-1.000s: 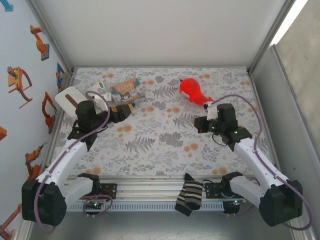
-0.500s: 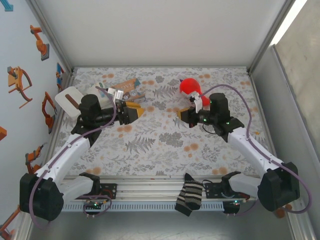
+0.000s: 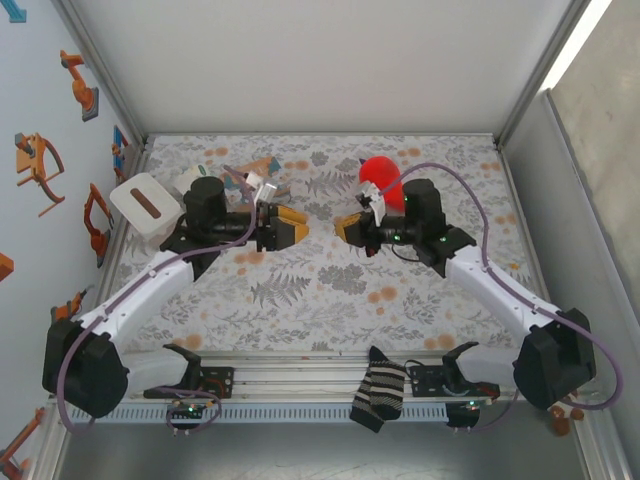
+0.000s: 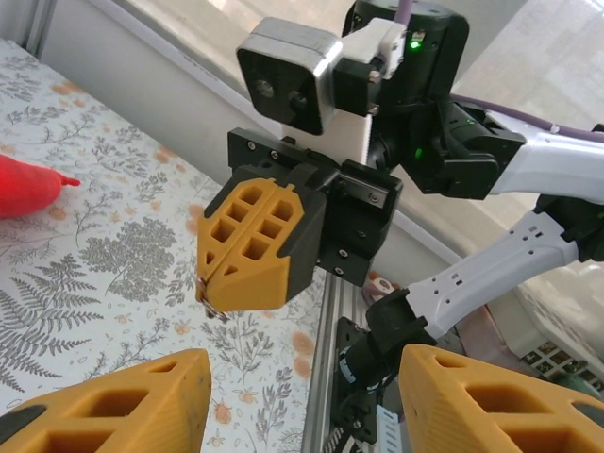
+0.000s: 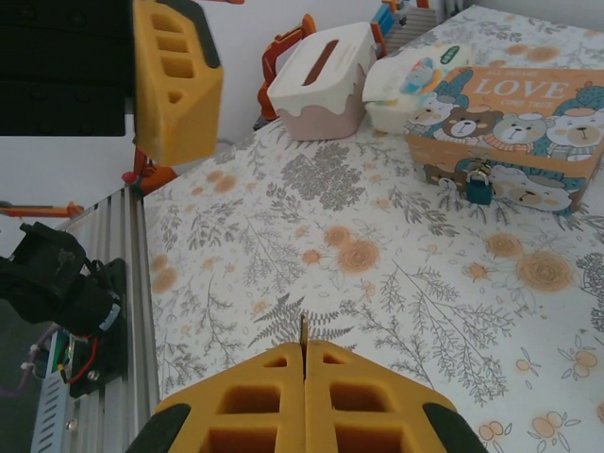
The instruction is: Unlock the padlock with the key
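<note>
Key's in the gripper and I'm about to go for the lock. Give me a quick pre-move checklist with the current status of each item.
1. Key gripped by right gripper: ok, the blade pokes out between shut fingers.
2. Left gripper free: ok, open and empty.
3. Padlock located: ok, hanging on the front of the LOVE tin.
4. Key lined up with padlock: not ok, the two are well apart.
5. Padlock steadied by left gripper: not ok, it hovers facing the right gripper, away from the tin.
6. Keyhole direction: cannot tell, too small.

open mat (image 3: 320,295) centre, LOVE tin (image 5: 510,123) back left
</note>
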You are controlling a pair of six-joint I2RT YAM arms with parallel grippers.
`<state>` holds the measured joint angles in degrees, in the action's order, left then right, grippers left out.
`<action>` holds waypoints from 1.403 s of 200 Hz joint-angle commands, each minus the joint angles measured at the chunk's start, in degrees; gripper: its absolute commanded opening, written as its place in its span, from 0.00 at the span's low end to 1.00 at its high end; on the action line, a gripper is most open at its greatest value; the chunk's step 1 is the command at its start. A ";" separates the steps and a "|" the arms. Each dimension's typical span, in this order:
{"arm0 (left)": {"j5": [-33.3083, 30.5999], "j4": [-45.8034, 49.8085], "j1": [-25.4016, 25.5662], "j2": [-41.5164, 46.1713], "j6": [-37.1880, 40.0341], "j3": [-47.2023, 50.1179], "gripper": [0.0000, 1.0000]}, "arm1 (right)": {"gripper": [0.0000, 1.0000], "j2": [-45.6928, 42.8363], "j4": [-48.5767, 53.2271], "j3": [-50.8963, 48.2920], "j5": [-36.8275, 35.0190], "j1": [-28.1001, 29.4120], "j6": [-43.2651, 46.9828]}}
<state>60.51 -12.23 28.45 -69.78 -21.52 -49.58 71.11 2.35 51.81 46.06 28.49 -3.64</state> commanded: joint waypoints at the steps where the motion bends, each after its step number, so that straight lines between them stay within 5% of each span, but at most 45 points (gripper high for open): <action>1: 1.80 -0.24 0.83 -1.94 2.27 -2.59 0.53 | 0.00 -0.01 -0.36 2.42 0.87 1.36 1.61; 173: 1.58 -0.84 3.87 -8.15 2.71 -4.65 0.37 | 0.00 1.58 -2.70 4.52 1.33 5.69 -0.16; 280: 1.01 -1.04 3.90 -8.36 2.75 -4.56 0.14 | 0.00 1.92 -2.61 4.48 1.43 6.23 -0.84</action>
<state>60.47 -12.16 31.86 -77.95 -20.03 -52.53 72.53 1.39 54.19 46.09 33.87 -3.64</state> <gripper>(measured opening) 0.167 0.048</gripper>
